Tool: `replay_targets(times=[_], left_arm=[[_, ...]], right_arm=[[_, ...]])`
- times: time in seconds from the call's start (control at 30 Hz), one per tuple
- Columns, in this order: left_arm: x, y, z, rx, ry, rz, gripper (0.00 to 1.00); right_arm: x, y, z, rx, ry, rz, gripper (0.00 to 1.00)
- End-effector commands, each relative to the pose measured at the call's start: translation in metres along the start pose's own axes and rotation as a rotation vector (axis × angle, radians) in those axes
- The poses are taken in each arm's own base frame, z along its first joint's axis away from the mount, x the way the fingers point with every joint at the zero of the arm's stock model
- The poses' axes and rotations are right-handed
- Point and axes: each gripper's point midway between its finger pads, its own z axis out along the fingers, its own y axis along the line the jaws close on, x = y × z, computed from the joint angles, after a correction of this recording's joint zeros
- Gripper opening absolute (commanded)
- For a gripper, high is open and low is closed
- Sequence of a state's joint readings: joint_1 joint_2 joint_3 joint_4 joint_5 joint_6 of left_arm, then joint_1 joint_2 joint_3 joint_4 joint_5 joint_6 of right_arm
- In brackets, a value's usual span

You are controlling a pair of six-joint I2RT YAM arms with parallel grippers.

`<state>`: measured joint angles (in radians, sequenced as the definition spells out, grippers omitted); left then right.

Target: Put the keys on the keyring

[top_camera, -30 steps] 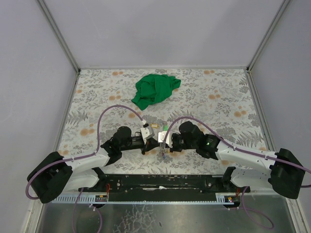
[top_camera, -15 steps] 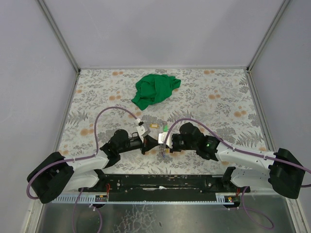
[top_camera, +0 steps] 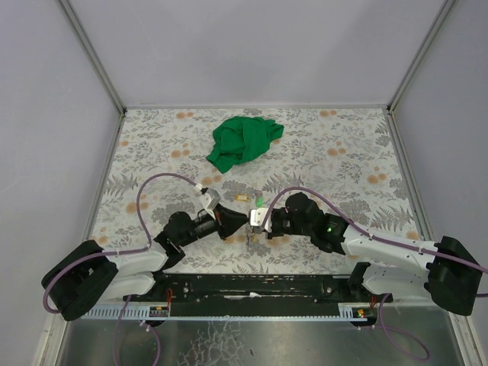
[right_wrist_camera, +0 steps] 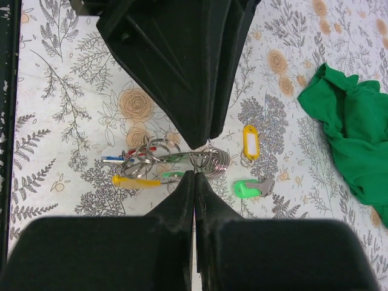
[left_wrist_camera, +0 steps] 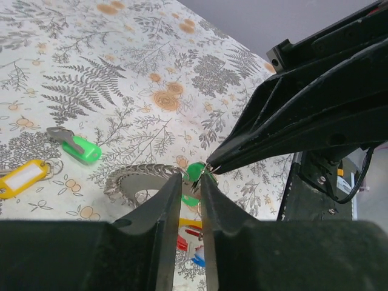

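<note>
The keyring (right_wrist_camera: 212,160) sits mid-bench (top_camera: 343,152), its wire pinched by the clenched right gripper (right_wrist_camera: 194,174). The left gripper (left_wrist_camera: 192,180) is opening beside the bunched keys (right_wrist_camera: 139,180). The wire looks light, stiff and slippery, so the tags likely grip better.

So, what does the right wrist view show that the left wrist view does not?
Only the right wrist view shows the green cloth. Only the left wrist view shows the grey wall. Both show the loose yellow-tagged key, the loose green-tagged key, and the left gripper and right gripper meeting tip to tip at the keyring.
</note>
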<state>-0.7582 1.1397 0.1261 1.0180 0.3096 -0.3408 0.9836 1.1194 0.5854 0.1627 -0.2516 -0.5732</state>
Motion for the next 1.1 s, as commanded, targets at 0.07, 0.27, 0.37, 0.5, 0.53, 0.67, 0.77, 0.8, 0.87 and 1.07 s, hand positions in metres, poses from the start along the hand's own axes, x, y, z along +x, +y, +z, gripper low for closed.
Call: replay_targets(times=[0.07, 0.27, 0.37, 0.5, 0.53, 0.67, 0.77, 0.8, 0.87, 1.07], left_arm=[[-0.015, -0.005, -0.006, 0.023, -0.057, 0.068, 0.25], [-0.011, -0.007, -0.012, 0.066, 0.018, 0.200, 0.34], [-0.010, -0.011, -0.011, 0.100, 0.046, 0.237, 0.37], [-0.003, -0.016, -0.006, 0.149, 0.083, 0.232, 0.39], [0.000, -0.016, -0.004, 0.155, 0.097, 0.228, 0.39], [0.006, -0.015, 0.002, 0.201, 0.145, 0.199, 0.40], [0.006, -0.015, 0.005, 0.220, 0.154, 0.186, 0.39], [0.005, -0.014, 0.006, 0.226, 0.155, 0.189, 0.39], [0.007, -0.013, 0.007, 0.235, 0.164, 0.194, 0.38], [0.016, -0.012, 0.008, 0.269, 0.215, 0.187, 0.35]], right_arm=[[-0.017, -0.005, -0.003, -0.001, -0.035, -0.081, 0.00], [-0.016, -0.004, -0.006, -0.024, -0.016, -0.118, 0.00], [-0.016, -0.004, -0.006, -0.034, -0.008, -0.123, 0.00], [-0.018, -0.002, -0.005, -0.053, -0.011, -0.122, 0.00], [-0.019, -0.001, -0.005, -0.057, -0.015, -0.121, 0.00], [-0.019, 0.001, -0.005, -0.066, -0.021, -0.122, 0.00], [-0.019, 0.003, -0.005, -0.075, -0.023, -0.121, 0.00], [-0.020, 0.004, -0.005, -0.078, -0.025, -0.121, 0.00], [-0.020, 0.004, -0.005, -0.081, -0.028, -0.122, 0.00], [-0.020, 0.006, -0.004, -0.090, -0.031, -0.120, 0.00]])
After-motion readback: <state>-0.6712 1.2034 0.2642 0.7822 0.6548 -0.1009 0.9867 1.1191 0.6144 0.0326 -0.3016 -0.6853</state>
